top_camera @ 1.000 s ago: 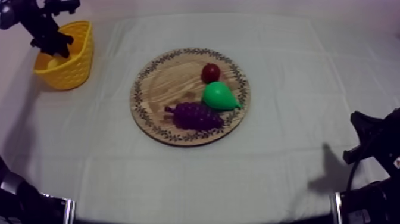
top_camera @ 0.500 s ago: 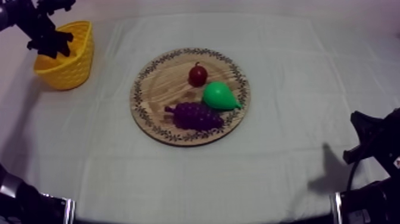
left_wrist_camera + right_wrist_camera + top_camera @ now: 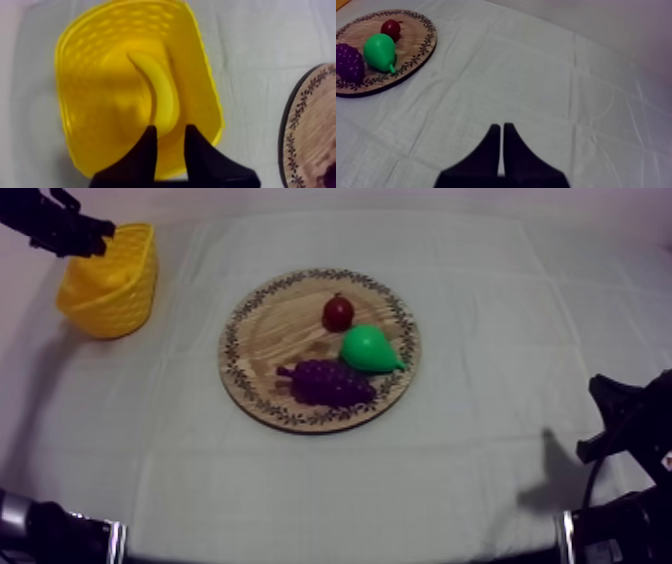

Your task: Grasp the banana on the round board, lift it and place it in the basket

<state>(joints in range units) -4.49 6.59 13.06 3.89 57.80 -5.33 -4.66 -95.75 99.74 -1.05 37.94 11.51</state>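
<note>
Lying inside the yellow basket [image 3: 90, 100], the banana [image 3: 160, 95] rests curved along the basket's floor, one end up against the wall. My left gripper [image 3: 170, 131] hangs just above that basket, its two black fingers [image 3: 148, 145] released and apart with nothing between them, their tips over the banana's near end. From above, the left gripper sits at the rim of the basket [image 3: 110, 298], on the side turned away from the wooden board [image 3: 270, 348].

That board lies apart from the basket on the grey-white cloth [image 3: 480, 308]. On it, the bunch of grapes [image 3: 330, 382] is the fruit closest to the basket, the pear [image 3: 368, 349] is just beside the grapes on their far side from the basket, and the small red fruit [image 3: 338, 313] stands near the pear.

Well apart from the basket, beyond the board, my right gripper [image 3: 502, 127] is over bare cloth, its fingers pressed together, clenched on nothing.
</note>
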